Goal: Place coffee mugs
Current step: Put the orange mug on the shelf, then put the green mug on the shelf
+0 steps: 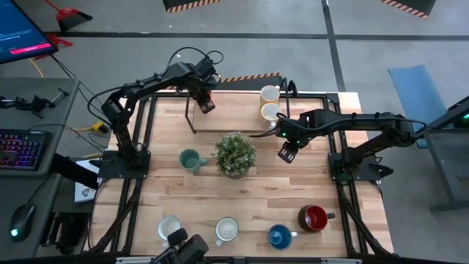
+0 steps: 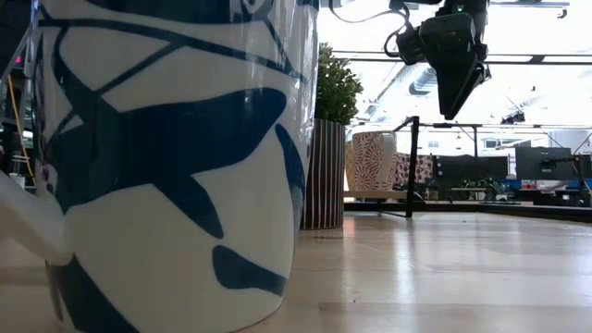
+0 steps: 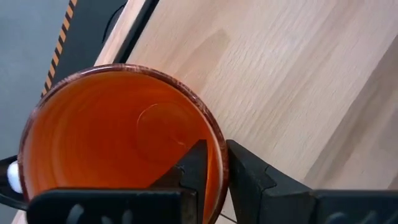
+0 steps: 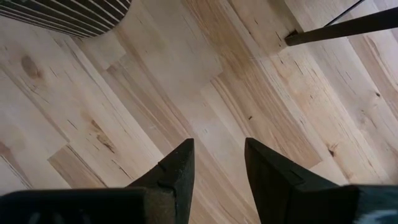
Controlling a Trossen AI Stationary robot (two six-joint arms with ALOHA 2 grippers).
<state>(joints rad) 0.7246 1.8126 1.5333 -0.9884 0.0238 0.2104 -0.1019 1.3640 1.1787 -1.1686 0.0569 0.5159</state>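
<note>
In the left wrist view the orange mug [image 3: 118,130] takes up much of the left half of the picture, and my left gripper [image 3: 214,152] is shut on its rim. In the high view that gripper [image 1: 207,103] is at the table's far left, by a dark frame [image 1: 192,117]. My right gripper [image 1: 287,152] hangs open over bare wood right of the potted plant [image 1: 235,154]; the low view shows this gripper [image 2: 460,88] well above the table. Two white mugs [image 1: 270,103] stand at the far edge. The teal mug [image 1: 192,160] is left of the plant. Two white mugs [image 1: 169,227] [image 1: 226,230], a blue one [image 1: 279,236] and a dark red one [image 1: 314,218] line the near edge. My left gripper holds the orange mug by its wall at the rim [image 3: 217,134], one finger [image 3: 194,163] inside the cup and one [image 3: 245,168] outside. The fingers come from above and the mug sits upright, mouth up. Whether its base rests on the wood cannot be seen.
A blue-patterned white mug [image 2: 166,166] stands right in front of the low camera and hides the left half of the table. The plant's striped pot [image 2: 324,176] is mid-table. The frame's post [image 2: 413,166] and crossbar [image 4: 348,26] lie near my right gripper [image 4: 217,149].
</note>
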